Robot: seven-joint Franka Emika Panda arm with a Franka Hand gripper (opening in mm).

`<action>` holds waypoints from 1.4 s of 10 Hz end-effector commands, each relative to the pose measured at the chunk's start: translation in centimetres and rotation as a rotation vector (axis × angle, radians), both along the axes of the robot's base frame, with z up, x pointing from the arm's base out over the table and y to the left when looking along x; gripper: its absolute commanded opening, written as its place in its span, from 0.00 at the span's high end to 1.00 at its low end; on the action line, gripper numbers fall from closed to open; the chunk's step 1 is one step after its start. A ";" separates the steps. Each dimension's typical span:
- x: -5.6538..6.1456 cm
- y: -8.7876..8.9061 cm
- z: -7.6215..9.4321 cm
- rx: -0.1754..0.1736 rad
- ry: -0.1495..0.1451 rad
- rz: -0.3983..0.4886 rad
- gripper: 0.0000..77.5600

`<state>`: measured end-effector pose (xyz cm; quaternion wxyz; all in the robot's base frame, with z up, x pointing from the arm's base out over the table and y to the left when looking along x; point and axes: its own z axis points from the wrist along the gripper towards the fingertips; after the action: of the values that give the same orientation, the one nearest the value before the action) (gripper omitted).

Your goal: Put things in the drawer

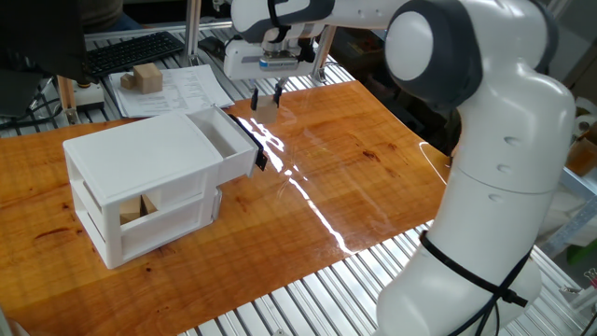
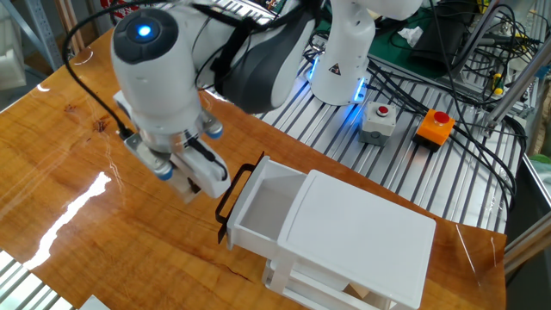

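Observation:
The white cabinet [image 1: 140, 154] stands on the wooden table with its upper drawer [image 1: 227, 138] pulled out; the drawer's inside looks empty and its black handle [image 1: 257, 152] faces the arm. In the other fixed view the drawer [image 2: 263, 202] and handle [image 2: 231, 195] show too. My gripper [image 1: 266, 97] hangs in the air just beyond the handle, above the table. Its fingers stand a narrow gap apart on a small pale beige block [image 1: 266, 102]. In the other fixed view the gripper [image 2: 195, 182] is left of the handle and the block is partly hidden.
A tan wooden block [image 1: 140, 209] sits in the cabinet's lower tier. Another tan block [image 1: 145, 77] lies on papers behind the table, by a keyboard [image 1: 133, 51]. Button boxes [image 2: 405, 123] and cables lie on the metal slats behind the cabinet.

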<state>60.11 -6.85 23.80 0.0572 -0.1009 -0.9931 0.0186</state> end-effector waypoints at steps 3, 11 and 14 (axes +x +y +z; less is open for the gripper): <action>-0.5 0.6 1.7 0.000 0.016 -0.031 0.98; -0.3 0.6 1.8 0.005 0.012 0.021 0.98; -0.3 0.6 1.8 0.026 -0.036 0.125 0.98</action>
<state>59.76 -6.28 25.42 0.0521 -0.0663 -0.9963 0.0143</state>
